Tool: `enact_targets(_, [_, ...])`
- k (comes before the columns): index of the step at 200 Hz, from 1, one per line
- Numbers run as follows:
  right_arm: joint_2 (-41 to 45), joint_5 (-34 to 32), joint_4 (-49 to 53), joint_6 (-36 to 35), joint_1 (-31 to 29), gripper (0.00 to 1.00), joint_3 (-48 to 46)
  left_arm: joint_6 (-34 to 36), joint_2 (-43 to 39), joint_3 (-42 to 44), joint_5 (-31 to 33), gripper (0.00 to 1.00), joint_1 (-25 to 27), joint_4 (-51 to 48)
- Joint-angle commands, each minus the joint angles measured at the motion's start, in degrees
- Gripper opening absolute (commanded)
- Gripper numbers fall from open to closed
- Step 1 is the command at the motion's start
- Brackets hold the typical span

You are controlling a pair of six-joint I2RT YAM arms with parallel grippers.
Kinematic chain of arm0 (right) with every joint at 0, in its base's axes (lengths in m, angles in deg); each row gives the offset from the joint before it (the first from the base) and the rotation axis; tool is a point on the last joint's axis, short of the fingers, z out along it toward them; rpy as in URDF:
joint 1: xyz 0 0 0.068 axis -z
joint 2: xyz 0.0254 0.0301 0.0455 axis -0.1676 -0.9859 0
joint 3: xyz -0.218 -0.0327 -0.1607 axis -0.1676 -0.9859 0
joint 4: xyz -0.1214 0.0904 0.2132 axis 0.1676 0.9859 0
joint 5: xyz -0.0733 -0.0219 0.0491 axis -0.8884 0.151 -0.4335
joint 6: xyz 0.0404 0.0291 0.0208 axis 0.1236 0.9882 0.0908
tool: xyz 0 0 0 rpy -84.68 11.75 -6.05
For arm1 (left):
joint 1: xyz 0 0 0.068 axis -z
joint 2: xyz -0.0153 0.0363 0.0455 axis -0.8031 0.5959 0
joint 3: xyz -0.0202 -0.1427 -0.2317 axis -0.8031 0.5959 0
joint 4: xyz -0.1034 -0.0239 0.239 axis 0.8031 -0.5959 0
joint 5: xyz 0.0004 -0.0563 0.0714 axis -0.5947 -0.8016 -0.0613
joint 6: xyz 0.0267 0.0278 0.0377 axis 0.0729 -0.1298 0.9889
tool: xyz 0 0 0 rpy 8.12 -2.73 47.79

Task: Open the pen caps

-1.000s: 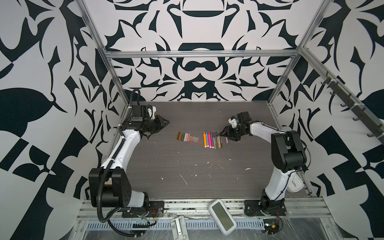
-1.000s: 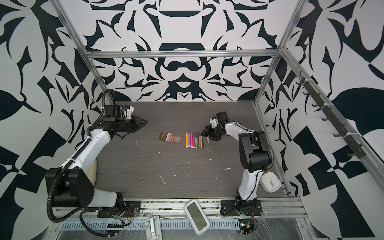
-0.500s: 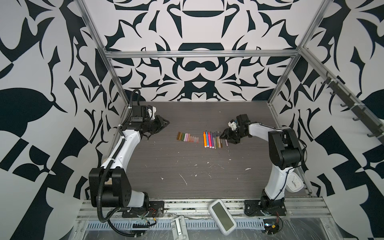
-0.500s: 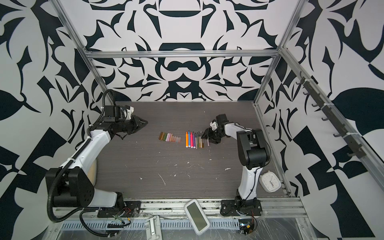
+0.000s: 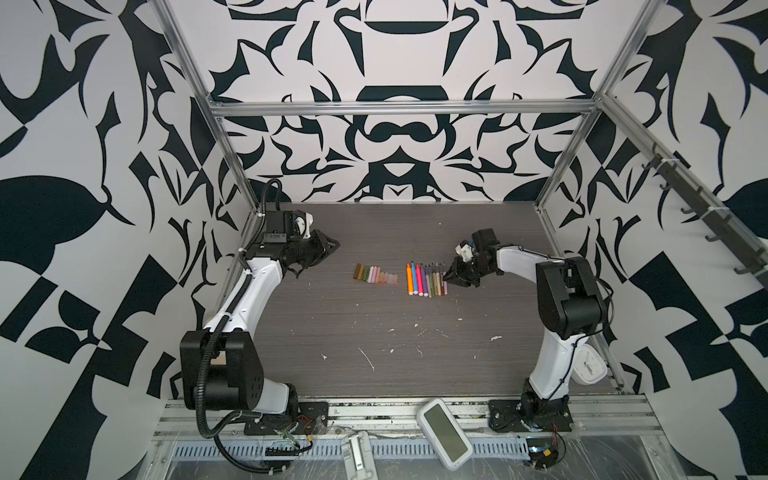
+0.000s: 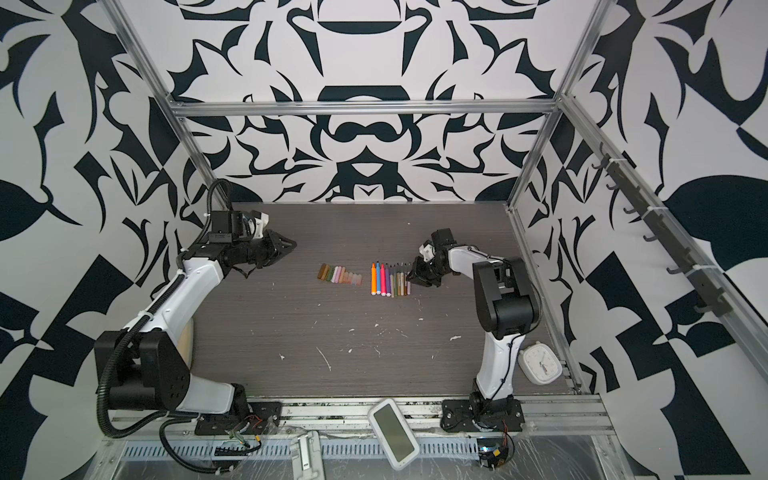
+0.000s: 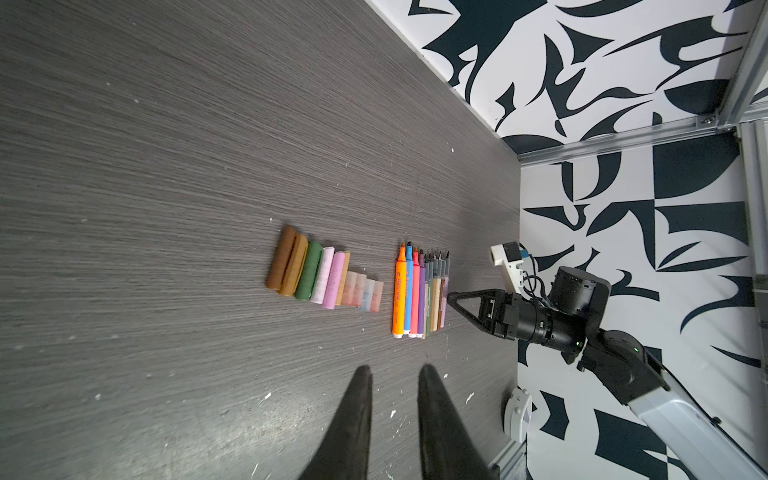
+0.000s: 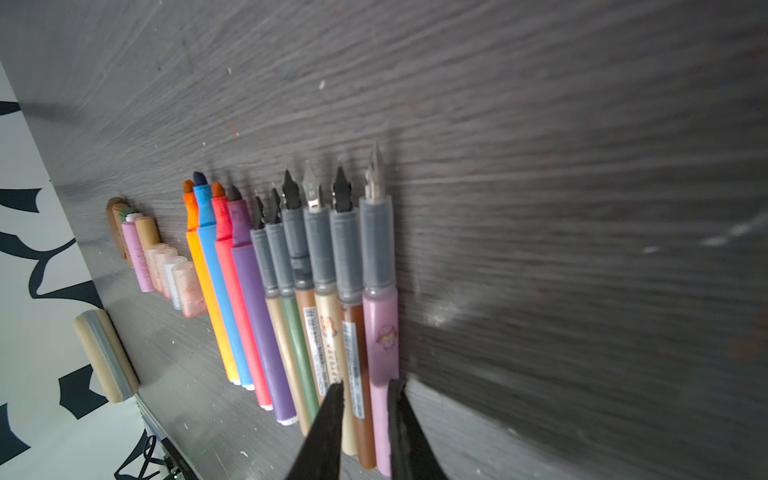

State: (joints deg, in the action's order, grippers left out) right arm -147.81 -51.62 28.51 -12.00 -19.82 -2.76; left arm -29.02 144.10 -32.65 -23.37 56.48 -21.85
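Nearer: right gripper (image 8: 368,384), narrow, at the tail of the pink pen (image 8: 380,332) (grip uncertain). The pens (image 5: 426,279) lie parallel, nibs toward the back wall. The pen caps (image 5: 376,275) sit off, leftward. The left gripper (image 7: 392,372): narrowly parted, empty.

Dark wood-grain table (image 5: 332,324): caps (image 5: 376,275) rowed at nine o'clock of uncapped pens (image 5: 426,280), white flecks (image 5: 368,359) toward six.

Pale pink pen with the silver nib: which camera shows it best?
Right wrist view: the pale pink pen lies close up, nib and print clear. Both top views and the left wrist view show only a sliver.
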Motion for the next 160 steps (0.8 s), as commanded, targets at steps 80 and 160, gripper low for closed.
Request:
enact_targets(80, [9.60, -2.59, 1.69, -1.55, 1.29, 0.25, -1.78, -0.19, -2.17, 0.47, 1.94, 0.27, -0.23, 2.28])
enact_targets(160, [14.15, -11.97, 7.19, -5.89, 2.44, 0.20, -2.49, -6.78, -16.82, 18.97, 17.39, 0.99, -1.90, 29.35])
